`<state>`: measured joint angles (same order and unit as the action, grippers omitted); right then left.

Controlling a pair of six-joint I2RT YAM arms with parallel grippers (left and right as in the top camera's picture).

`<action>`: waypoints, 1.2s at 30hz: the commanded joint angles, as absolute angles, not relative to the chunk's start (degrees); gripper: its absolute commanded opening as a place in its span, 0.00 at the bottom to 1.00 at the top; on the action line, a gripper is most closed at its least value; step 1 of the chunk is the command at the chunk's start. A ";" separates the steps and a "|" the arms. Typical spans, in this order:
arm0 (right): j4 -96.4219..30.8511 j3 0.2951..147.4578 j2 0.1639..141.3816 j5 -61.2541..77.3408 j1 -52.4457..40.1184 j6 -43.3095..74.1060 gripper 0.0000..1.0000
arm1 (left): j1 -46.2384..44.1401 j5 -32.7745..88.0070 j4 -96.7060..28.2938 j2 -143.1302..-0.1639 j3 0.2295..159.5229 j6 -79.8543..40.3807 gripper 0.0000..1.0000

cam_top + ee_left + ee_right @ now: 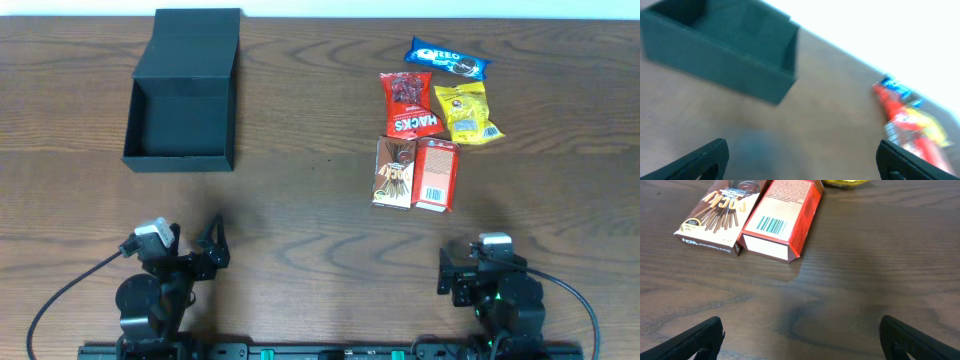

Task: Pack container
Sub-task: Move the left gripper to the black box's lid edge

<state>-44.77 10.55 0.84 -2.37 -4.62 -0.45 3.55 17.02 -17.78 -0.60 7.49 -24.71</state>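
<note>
The dark charcoal container sits open at the table's far left, its lid flap laid back; it also shows blurred in the left wrist view. Snack packets lie at the right: an Oreo pack, a red Hacks bag, a yellow bag, a brown Pocky box and a red box. The Pocky box and red box show in the right wrist view. My left gripper is open and empty near the front left. My right gripper is open and empty near the front right.
The table is dark wood. Cables run from both wrists out to the sides and down to the front edge. The snacks show as a blurred cluster in the left wrist view.
</note>
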 commanded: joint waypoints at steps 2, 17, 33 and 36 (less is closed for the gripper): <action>-44.80 9.96 0.32 -2.55 -4.58 0.38 0.99 | 3.77 21.39 -7.20 -0.30 7.14 -29.47 0.95; -44.80 9.96 0.32 -2.55 -4.58 0.38 0.99 | 3.73 22.98 -2.50 -41.32 27.75 -12.84 0.95; -44.80 9.96 0.32 -2.55 -4.58 0.38 0.99 | -4.97 8.47 -35.38 -98.56 80.53 8.84 0.95; -44.80 9.96 0.32 -2.55 -4.58 0.38 0.99 | -5.17 8.93 -35.73 -104.42 82.41 8.80 0.95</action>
